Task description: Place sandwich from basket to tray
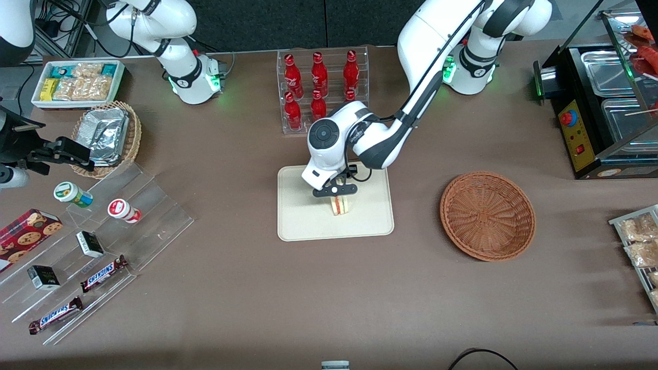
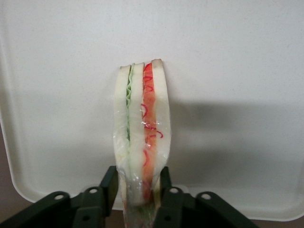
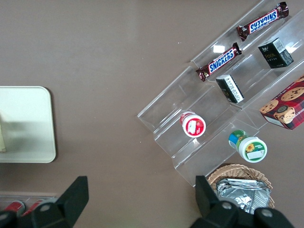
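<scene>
With the sandwich (image 1: 340,205) clamped between the tool (image 1: 336,194) fingers (image 2: 110,186), it sits directly under the wrist, over the middle of the tray (image 1: 298,226). It looks to be at or just off the tray surface (contact can't be confirmed). The wedge stands on edge, long axis running straight out from the tool, filling layers facing the wrist camera. Judged next: let go, lift clear. Counts: one sandwich, one tray, two baskets (one empty, toward the working arm's end of the desk).
</scene>
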{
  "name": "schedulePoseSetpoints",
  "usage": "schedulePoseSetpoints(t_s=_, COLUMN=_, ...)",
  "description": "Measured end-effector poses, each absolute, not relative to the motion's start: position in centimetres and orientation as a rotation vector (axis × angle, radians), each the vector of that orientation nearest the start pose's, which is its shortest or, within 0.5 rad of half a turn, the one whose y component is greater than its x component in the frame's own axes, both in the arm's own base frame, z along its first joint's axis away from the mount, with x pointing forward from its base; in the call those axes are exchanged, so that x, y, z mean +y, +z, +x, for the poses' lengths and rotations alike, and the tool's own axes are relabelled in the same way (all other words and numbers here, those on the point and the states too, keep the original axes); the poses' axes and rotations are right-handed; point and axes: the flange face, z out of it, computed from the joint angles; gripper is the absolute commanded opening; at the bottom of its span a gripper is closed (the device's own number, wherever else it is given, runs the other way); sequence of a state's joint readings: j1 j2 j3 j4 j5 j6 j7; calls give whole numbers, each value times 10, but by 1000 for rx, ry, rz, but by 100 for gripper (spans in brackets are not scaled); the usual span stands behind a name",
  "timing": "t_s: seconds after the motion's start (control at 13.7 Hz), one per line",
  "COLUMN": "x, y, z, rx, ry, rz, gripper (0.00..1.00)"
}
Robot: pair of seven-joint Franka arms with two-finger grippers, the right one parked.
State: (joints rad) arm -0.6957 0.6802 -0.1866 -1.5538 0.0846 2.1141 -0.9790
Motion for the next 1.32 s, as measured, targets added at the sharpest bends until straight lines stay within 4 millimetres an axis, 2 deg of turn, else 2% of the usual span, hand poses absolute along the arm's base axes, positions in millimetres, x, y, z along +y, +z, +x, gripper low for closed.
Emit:
schedulePoseSetpoints(t_s=0.15, x=-519, y=248, z=460, rx=-139, ry=151, rz=-3082, gripper=100)
schedulePoseSetpoints(t_s=0.29, x=-517, y=265, z=470, rx=-179, ry=143, rz=-3099, gripper=100)
schedulePoseSetpoints(t_s=0.37, x=-509, y=281, z=480, rx=-224, ry=155, rz=-3105, gripper=100)
schedulePoseSetpoints(t_s=0.51, x=-473, y=329, z=509, rx=-302, ry=186, rz=-3111, gripper=100)
schedulePoseSetpoints(t_s=0.66, x=-430, y=385, z=529, rx=-315, ry=222, rz=-3119, gripper=100)
schedulePoseSetpoints(t_s=0.88, x=-355, y=463, z=537, rx=-291, ry=289, rz=-3064, gripper=100)
schedulePoseSetpoints(t_s=1.1, x=-244, y=534, z=544, rx=-205, ry=372, rz=-3046, gripper=100)
schedulePoseSetpoints(t_s=1.24, x=-166, y=563, z=548, rx=-137, ry=421, rz=-3060, gripper=100)
schedulePoseSetpoints(t_s=1.32, x=-133, y=572, z=548, rx=-121, ry=431, rz=-3068, gripper=100)
